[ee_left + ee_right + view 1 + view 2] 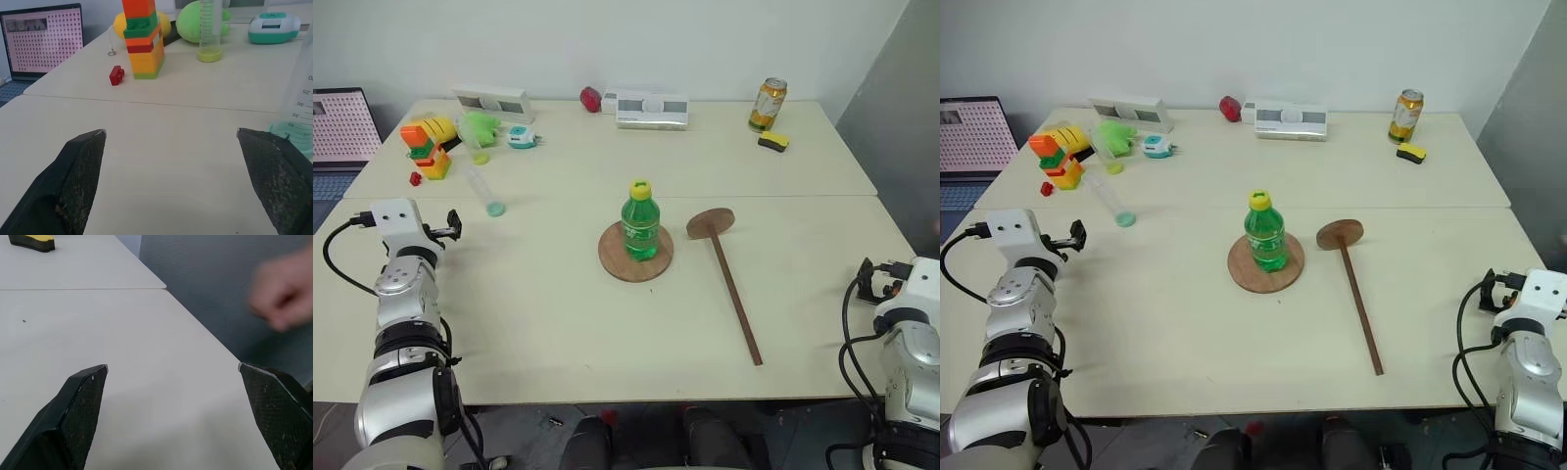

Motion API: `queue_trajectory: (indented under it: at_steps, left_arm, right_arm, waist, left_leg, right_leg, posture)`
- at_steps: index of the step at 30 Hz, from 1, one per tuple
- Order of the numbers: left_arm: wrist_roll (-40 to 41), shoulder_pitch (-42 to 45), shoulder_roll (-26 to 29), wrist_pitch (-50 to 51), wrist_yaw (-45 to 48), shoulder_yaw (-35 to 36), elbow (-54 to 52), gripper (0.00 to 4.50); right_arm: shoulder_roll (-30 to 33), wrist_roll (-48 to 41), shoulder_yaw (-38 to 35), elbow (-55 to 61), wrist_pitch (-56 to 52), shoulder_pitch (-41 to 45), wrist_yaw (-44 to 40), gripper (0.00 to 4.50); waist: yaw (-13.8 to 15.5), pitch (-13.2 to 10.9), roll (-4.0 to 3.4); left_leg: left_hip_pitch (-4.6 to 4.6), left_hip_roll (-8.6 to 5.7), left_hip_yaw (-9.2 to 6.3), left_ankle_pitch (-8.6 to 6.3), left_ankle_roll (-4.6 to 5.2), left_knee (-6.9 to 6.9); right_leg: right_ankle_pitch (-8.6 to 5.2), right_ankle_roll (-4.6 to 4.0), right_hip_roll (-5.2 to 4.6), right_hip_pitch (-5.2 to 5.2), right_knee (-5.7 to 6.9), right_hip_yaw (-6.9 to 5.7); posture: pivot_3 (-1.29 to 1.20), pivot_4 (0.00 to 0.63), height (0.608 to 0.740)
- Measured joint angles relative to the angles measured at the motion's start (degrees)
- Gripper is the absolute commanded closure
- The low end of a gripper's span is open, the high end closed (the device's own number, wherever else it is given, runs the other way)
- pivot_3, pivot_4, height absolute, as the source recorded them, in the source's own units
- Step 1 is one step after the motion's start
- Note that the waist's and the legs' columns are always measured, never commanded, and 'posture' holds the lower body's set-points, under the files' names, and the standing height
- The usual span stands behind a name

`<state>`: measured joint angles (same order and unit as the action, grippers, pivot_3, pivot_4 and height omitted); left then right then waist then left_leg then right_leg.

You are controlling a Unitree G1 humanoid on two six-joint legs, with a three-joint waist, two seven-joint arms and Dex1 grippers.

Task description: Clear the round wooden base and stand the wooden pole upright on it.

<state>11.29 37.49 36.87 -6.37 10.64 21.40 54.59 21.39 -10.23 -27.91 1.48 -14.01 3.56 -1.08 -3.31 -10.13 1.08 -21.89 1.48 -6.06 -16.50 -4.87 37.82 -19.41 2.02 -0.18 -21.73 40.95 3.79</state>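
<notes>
My jaws gape wide, empty; a green bottle [640,227] stands on the round wooden base [615,261], the wooden pole [734,289] lying beside.

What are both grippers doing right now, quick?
Left gripper: open, holding nothing.
Right gripper: open, holding nothing.

Cream bench [538,323], two tops butted together. Dead centre lies the base [635,253]; the pole [732,292] lies flat at its three o'clock. A tube [482,189] stands at ten o'clock, a block tower [429,147] beyond, a can [768,104] at one o'clock.
</notes>
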Motion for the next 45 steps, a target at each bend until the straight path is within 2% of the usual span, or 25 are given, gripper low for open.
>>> queue_trajectory:
  at_steps: [9, 12, 17, 19, 20, 21, 23, 26, 29, 32, 38, 42, 45]
  left_arm:
    - [0.3, -1.0, 0.0, 0.8, 0.6, 0.3, -3.0, 0.0]
    - [2.2, -3.5, 0.1, 1.9, 3.9, 0.9, -7.2, 0.0]
    - [9.3, -11.7, 2.1, 10.4, 16.0, 1.3, -26.2, 0.0]
    - [15.5, -18.0, 4.0, 19.2, 22.1, 0.3, -39.8, 0.0]
    - [16.4, -19.1, 4.6, 20.6, 23.0, -0.1, -41.8, 0.0]
    - [20.1, -21.4, 5.6, 26.5, 26.3, -2.2, -49.6, 0.0]
    - [25.4, -20.5, 6.8, 34.8, 29.8, -6.0, -58.9, 0.0]
    - [28.9, -13.4, 7.2, 41.3, 32.7, -10.1, -64.2, 0.0]
    - [30.8, -3.9, 6.3, 45.8, 35.7, -13.9, -63.9, 0.0]
    - [31.8, 1.3, 4.7, 47.5, 39.3, -17.8, -64.6, 0.0]
    - [27.2, 4.7, 1.0, 44.5, 43.5, -23.4, -59.2, 0.0]
    - [17.8, 7.8, -3.7, 34.8, 44.0, -28.2, -50.1, 0.0]
    - [15.2, 8.7, -5.8, 31.5, 45.3, -29.0, -45.3, 0.0]
  right_arm:
    - [0.0, 0.0, 0.0, 0.0, 0.0, 0.3, -0.1, 0.01]
    - [0.0, 0.0, 0.1, 0.0, 0.0, 0.3, -0.1, 0.01]
    - [0.2, 0.0, 0.6, 0.1, -0.2, 0.6, -0.7, 0.01]
    - [1.4, -1.0, 1.5, 0.7, -1.5, 1.1, -3.3, 0.01]
    - [1.7, -1.4, 1.7, 0.9, -1.7, 1.2, -3.9, 0.01]
    - [3.3, -3.7, 2.4, 2.3, -3.4, 1.5, -7.3, 0.01]
    - [7.3, -9.4, 6.1, 7.6, -8.1, 2.3, -16.1, 0.01]
    - [12.2, -17.0, 10.5, 15.2, -14.3, 4.1, -26.3, 0.01]
    - [17.8, -25.0, 13.0, 21.0, -21.6, 5.2, -34.0, 0.01]
    - [19.9, -30.7, 15.1, 27.2, -25.4, 8.2, -37.9, 0.01]
    - [18.8, -34.0, 16.3, 30.6, -29.3, 15.6, -34.3, 0.01]
    - [17.2, -37.5, 16.3, 33.6, -32.1, 18.7, -29.4, 0.01]
    - [16.8, -38.5, 16.1, 35.3, -33.1, 18.6, -26.8, 0.01]
  waist:
    - [0.0, 0.0, 0.0]
    - [-0.1, 0.0, 0.0]
    - [-0.1, 0.0, -0.01]
    - [-0.2, 0.0, -0.09]
    - [-0.2, 0.0, -0.09]
    - [-0.2, 0.0, -0.18]
    - [0.1, 0.0, -0.2]
    - [0.3, 0.0, -0.19]
    - [0.5, -0.1, -0.16]
    - [0.1, -0.1, -0.16]
    - [-0.1, -0.1, -0.15]
    - [0.4, -0.1, -0.15]
    - [0.5, -0.1, -0.11]
  left_leg:
    - [0.0, 0.0, 0.01, 0.0, 0.0, 0.0]
    - [0.0, 0.03, 0.01, 0.0, -0.01, 0.0]
    - [0.0, 0.06, 0.01, 0.01, -0.02, 0.01]
    - [-0.01, 0.08, 0.06, 0.01, -0.02, 0.02]
    - [-0.02, 0.08, 0.07, 0.01, -0.02, 0.01]
    - [0.02, 0.06, 0.06, 0.0, -0.01, 0.03]
    - [0.07, 0.05, -0.06, -0.01, 0.01, 0.12]
    - [0.16, 0.04, -0.17, -0.01, 0.02, 0.14]
    - [0.05, -0.01, -0.19, -0.02, 0.03, 0.15]
    - [0.05, 0.02, -0.13, -0.05, 0.08, 0.11]
    - [0.02, 0.04, -0.14, -0.05, 0.1, 0.12]
    - [-0.03, -0.02, -0.13, -0.05, 0.09, 0.15]
    - [-0.15, 0.0, -0.16, -0.05, 0.09, 0.12]
  right_leg:
    - [0.0, 0.0, 0.0, 0.0, 0.0, 0.02]
    - [0.0, 0.0, 0.02, -0.01, 0.01, 0.02]
    - [0.0, -0.01, 0.02, 0.0, 0.0, 0.03]
    - [0.0, -0.01, 0.01, 0.0, -0.01, 0.13]
    - [0.0, -0.01, 0.01, 0.0, -0.03, 0.15]
    - [0.0, 0.0, -0.02, 0.06, 0.0, 0.15]
    - [0.0, 0.0, 0.02, 0.19, 0.01, 0.04]
    - [-0.01, 0.0, 0.08, 0.38, -0.08, -0.09]
    - [-0.01, 0.01, 0.07, 0.35, -0.19, -0.14]
    - [-0.01, 0.01, 0.07, 0.37, -0.37, -0.09]
    - [-0.01, 0.01, 0.1, 0.3, -0.32, -0.1]
    - [-0.01, 0.01, 0.05, 0.32, -0.38, -0.1]
    - [-0.01, 0.01, 0.04, 0.25, -0.5, -0.15]
  posture:
    - [0.0, 0.15, 0.74]
    - [0.0, 0.15, 0.74]
    - [0.0, 0.15, 0.74]
    - [0.0, 0.15, 0.74]
    - [0.0, 0.15, 0.74]
    - [0.0, 0.15, 0.74]
    - [0.0, 0.15, 0.74]
    - [0.0, 0.15, 0.74]
    - [0.0, 0.15, 0.74]
    - [0.0, 0.15, 0.74]
    - [0.0, 0.15, 0.74]
    - [0.0, 0.15, 0.74]
    - [0.0, 0.15, 0.74]
